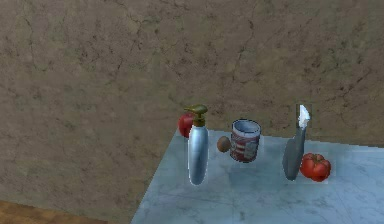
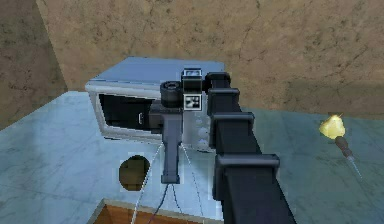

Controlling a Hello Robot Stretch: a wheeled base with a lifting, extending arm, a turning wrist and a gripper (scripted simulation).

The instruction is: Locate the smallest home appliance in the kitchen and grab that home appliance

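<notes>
Looks ahead and down on a pale blue-grey counter (image 1: 262,200) set against a rough brown wall (image 1: 90,80). Finds six small things in a loose row near the counter's back edge. Starts at the forward view's left with a red apple (image 1: 185,124), half hidden behind a pale bottle (image 1: 197,155) with a gold pump top. Passes next a small brown lump (image 1: 224,144) just beside the bottle, then a red-and-white can (image 1: 245,140). Ends toward the right with a long grey utensil (image 1: 294,150), up on end with a white tip, and a tomato (image 1: 316,167) close by its foot; cannot tell if the two touch.

Turns to the arm side view for the microwave (image 2: 125,100): a grey box with a dark door, upright on the counter (image 2: 50,135), close to the wall and left of the picture's middle. Sees the arm (image 2: 240,160) as a dark bar running from the bottom edge up across the microwave's right part. Places the hand (image 2: 170,178) in front of the microwave, fingers pointing down toward the counter. Cannot tell whether the hand holds anything, nor whether it touches the microwave, with the box standing right behind it. Notes a dark blob (image 2: 133,172) on the counter just left of the fingers, and a yellow lump with a brown-handled, thin-bladed tool by it well apart at the right.
</notes>
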